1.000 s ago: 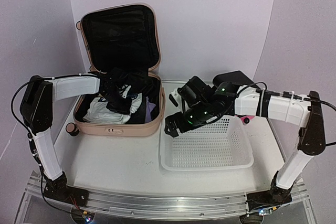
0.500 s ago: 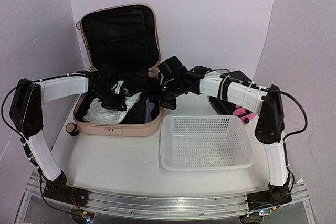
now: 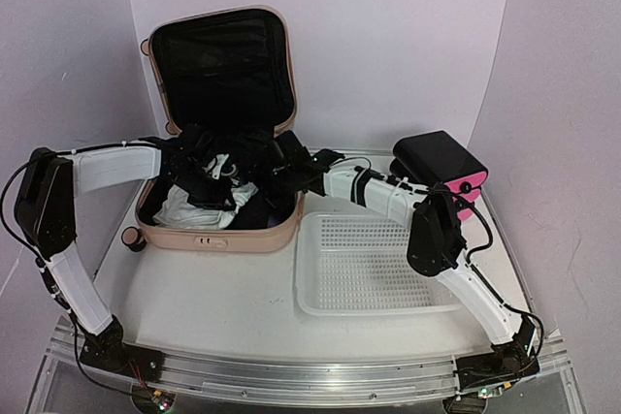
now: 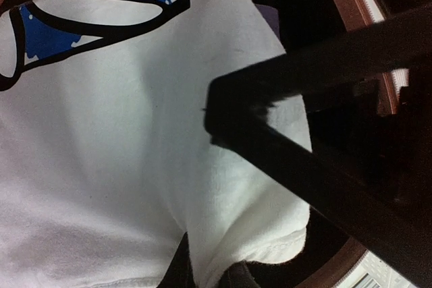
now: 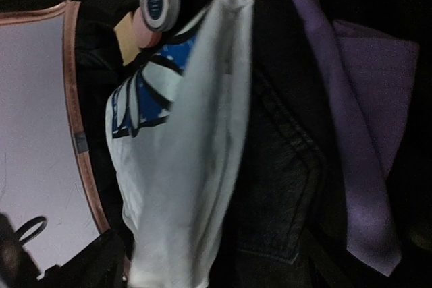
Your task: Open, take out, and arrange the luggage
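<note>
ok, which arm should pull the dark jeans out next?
Right, probably. The right tool hangs open over the jeans at the right side of the luggage; the left tool is shut over the white shirt.

This is looking like a robotics lab cell: plain pale backdrop panels (image 3: 388,46) are enclosing a white desk (image 3: 213,288), while a left arm (image 3: 116,164) and right arm (image 3: 475,290) are standing bolted to a metal rail (image 3: 291,375) along its near edge.
</note>
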`<state>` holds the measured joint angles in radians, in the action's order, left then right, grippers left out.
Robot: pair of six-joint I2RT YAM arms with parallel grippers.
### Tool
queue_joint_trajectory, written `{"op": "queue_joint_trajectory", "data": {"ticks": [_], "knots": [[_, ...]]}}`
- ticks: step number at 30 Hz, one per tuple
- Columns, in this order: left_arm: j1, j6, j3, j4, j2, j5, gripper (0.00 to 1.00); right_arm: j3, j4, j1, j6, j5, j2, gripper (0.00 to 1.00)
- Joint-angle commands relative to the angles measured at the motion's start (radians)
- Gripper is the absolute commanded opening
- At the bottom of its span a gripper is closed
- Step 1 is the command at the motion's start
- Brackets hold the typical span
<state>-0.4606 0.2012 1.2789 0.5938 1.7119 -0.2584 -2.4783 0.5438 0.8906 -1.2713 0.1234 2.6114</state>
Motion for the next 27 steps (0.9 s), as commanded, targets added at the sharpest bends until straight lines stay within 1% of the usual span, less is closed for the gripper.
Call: {"op": "queue_joint_trajectory", "data": {"ticks": [1, 4, 5, 7, 9, 13, 16, 18, 22, 27], "knots": [[0.0, -0.004, -0.007, -0.046, -0.072, -0.05, 0.0, -0.089, -0.08, -0.002, -0.199, -0.003, 0.049, 0.87], [0.0, -0.005, -0.005, -0.051, -0.069, -0.069, 0.0, -0.095, -0.113, 0.003, -0.264, 0.001, 0.068, 0.85], [0.0, -0.004, -0.002, -0.052, -0.065, -0.077, 0.0, -0.095, -0.131, 0.006, -0.279, 0.008, 0.075, 0.81], [0.0, 0.0, 0.003, -0.053, -0.058, -0.09, 0.0, -0.094, -0.155, 0.011, -0.29, 0.02, 0.08, 0.77], [0.001, 0.004, 0.005, -0.056, -0.056, -0.091, 0.0, -0.087, -0.159, 0.016, -0.277, 0.022, 0.074, 0.76], [0.0, 0.003, 0.004, -0.057, -0.056, -0.089, 0.0, -0.035, -0.142, 0.013, -0.174, -0.005, 0.015, 0.79], [0.0, 0.0, 0.001, -0.055, -0.065, -0.075, 0.0, -0.001, -0.059, 0.014, -0.045, -0.061, -0.06, 0.84], [0.0, 0.0, -0.001, -0.056, -0.072, -0.077, 0.0, 0.057, -0.063, 0.012, -0.047, -0.068, -0.092, 0.85], [0.0, 0.001, 0.0, -0.056, -0.073, -0.089, 0.0, 0.0, -0.076, 0.014, -0.123, -0.005, -0.037, 0.8], [0.0, 0.003, -0.005, -0.055, -0.075, -0.097, 0.0, -0.078, -0.139, 0.025, -0.216, 0.027, 0.055, 0.67]]}}
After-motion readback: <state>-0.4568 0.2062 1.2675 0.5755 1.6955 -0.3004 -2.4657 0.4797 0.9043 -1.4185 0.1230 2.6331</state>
